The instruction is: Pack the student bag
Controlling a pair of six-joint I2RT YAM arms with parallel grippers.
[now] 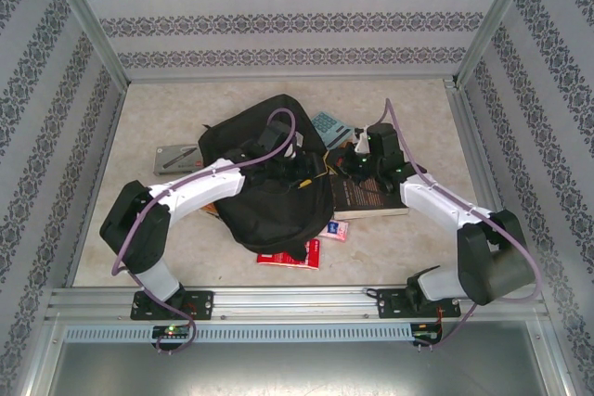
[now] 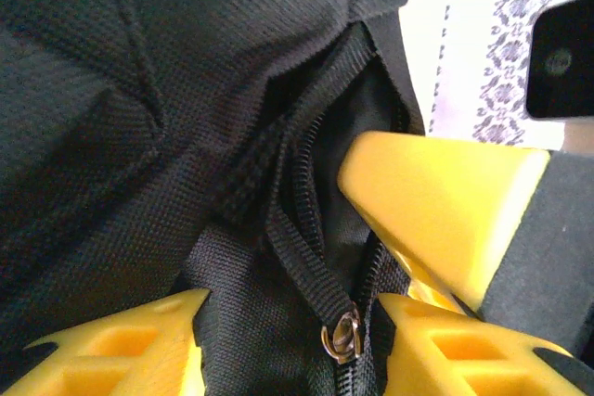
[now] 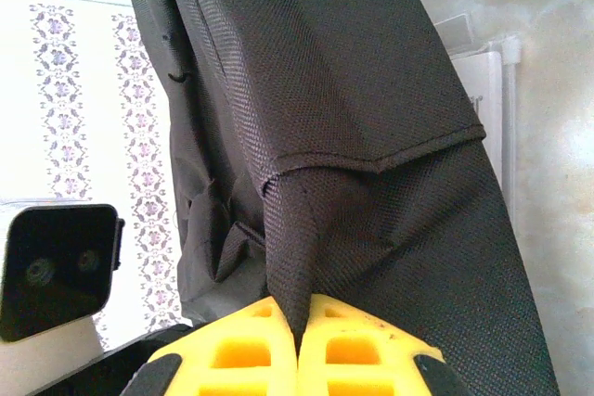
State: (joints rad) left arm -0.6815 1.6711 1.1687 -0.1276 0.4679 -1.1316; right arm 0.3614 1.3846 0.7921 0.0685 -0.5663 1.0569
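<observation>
The student bag point(image 1: 269, 194), a large black fabric backpack, lies in the middle of the table. My left gripper point(image 1: 281, 162) is over its top. In the left wrist view the yellow fingers point(image 2: 111, 345) stand apart with the metal zipper pull point(image 2: 342, 333) and its black webbing tab between them, neither touching it. My right gripper point(image 1: 345, 166) is at the bag's right edge. Its jaws point(image 3: 299, 331) are shut on a pinched fold of the bag's fabric point(image 3: 306, 229). One of its yellow fingers point(image 2: 436, 201) shows beside the open zipper.
A dark-covered book point(image 1: 369, 197) lies under the right arm. A red booklet point(image 1: 288, 255) and a small pink item point(image 1: 334, 229) lie at the bag's near edge. A calculator point(image 1: 329, 124) is behind the bag, and a grey case point(image 1: 179, 157) is to its left. Patterned walls enclose the table.
</observation>
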